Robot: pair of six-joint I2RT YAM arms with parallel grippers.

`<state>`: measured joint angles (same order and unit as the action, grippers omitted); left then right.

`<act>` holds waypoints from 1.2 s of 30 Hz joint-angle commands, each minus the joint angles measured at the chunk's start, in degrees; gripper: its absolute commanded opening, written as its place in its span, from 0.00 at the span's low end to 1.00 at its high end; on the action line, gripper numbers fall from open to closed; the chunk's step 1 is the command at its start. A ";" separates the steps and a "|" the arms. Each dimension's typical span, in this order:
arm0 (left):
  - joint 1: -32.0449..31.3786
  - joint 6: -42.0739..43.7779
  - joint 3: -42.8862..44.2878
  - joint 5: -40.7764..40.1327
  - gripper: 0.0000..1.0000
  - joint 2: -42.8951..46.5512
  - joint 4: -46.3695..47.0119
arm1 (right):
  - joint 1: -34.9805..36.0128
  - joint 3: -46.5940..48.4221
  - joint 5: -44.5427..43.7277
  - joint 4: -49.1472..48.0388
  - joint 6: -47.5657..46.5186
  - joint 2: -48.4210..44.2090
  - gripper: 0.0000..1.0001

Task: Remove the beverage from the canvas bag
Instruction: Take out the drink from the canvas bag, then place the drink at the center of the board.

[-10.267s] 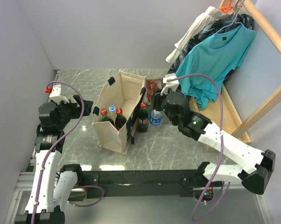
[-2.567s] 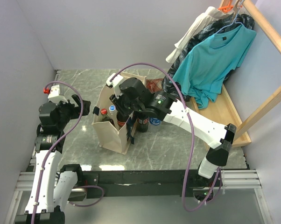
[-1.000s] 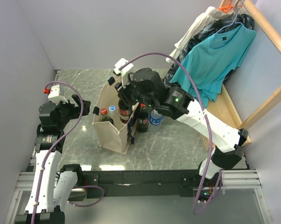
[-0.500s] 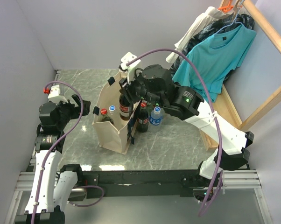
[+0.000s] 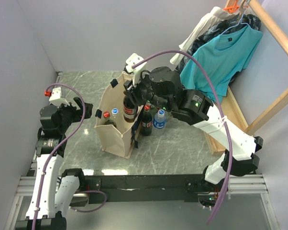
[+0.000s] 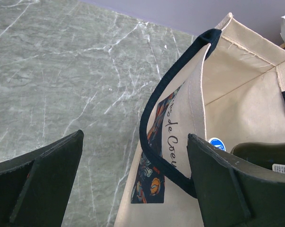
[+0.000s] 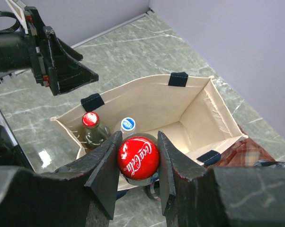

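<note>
DESK: What fills the frame?

PHOTOG: A marble table (image 5: 177, 143), with the canvas bag (image 5: 116, 140) standing open at its centre. The right arm (image 5: 216, 127) reaches over the bag's mouth. The right gripper (image 7: 137, 157) is clenched on the red cap of a cola bottle (image 5: 129, 113), whose lower body hangs within the bag's walls.

DESK: And the other side?

PHOTOG: The left gripper (image 6: 134, 136) hovers just beside the bag's printed wall, jaws spread wide, grasping nothing. A red-capped bottle (image 7: 90, 119) and a blue-capped bottle (image 7: 129, 123) sit inside the bag. A dark soda bottle (image 5: 146, 124) and a water bottle (image 5: 158, 122) stand on the table beside it.

DESK: Which step?

PHOTOG: The lift-out, by my reading, roughly midway. Next calls for a straight rise until the base clears the rim and the navy strap (image 6: 156, 113), then a sideways carry to bare table.
</note>
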<state>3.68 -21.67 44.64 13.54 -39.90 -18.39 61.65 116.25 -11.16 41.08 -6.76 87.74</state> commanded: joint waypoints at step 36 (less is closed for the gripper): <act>0.27 0.67 0.36 -0.80 0.96 0.35 0.90 | 1.37 1.10 -8.88 -21.57 -7.56 -17.78 0.00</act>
<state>3.68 -21.67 44.64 13.17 -39.92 -18.39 62.65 116.60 -18.48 36.05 -12.10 74.98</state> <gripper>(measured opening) 0.966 0.401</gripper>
